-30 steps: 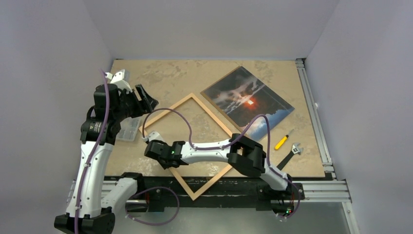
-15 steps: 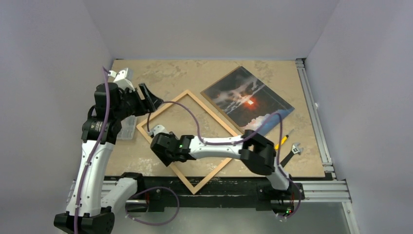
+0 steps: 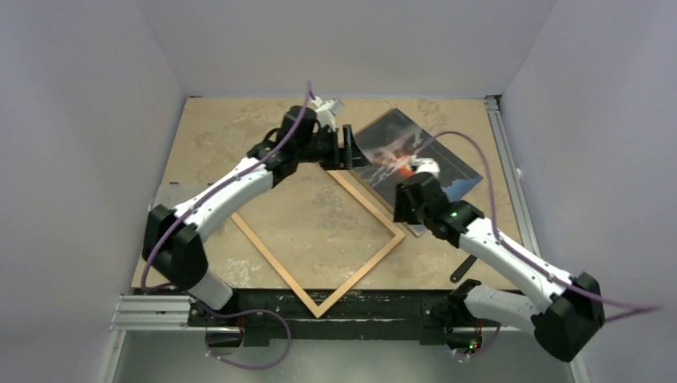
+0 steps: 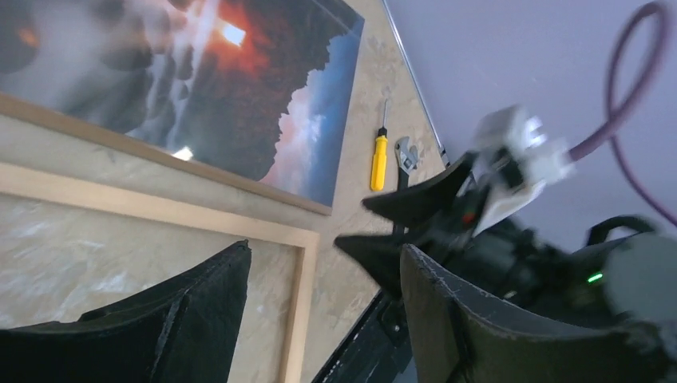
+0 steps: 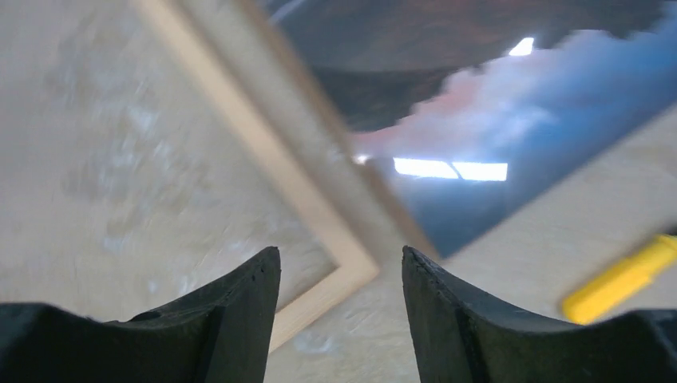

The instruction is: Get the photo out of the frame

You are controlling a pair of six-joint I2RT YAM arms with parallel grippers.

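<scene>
The photo [image 3: 399,134], a dark sunset print, lies flat at the back right of the table, outside the frame [image 3: 359,275]. The frame is an empty light-wood rectangle lying as a diamond mid-table. My left gripper [image 3: 351,150] hovers open at the photo's left corner, over the frame's far corner. Its wrist view shows the photo [image 4: 199,96], the frame [image 4: 160,209] and nothing in the left gripper [image 4: 326,247]. My right gripper [image 3: 397,214] is open above the frame's right corner. The right gripper [image 5: 339,251] is empty, with the frame [image 5: 263,152] and photo [image 5: 495,104] beyond.
A yellow screwdriver [image 4: 379,159] and a wrench [image 4: 407,153] lie on the table right of the photo; the screwdriver [image 5: 623,279] is just right of my right gripper. A brown edge shows along the photo's near side. A metal rail [image 3: 511,175] borders the table's right side.
The left arm swung from the table's left side to the back middle. The right arm crossed from the frame's left side to its right corner and its jaws opened. The frame shifted slightly.
</scene>
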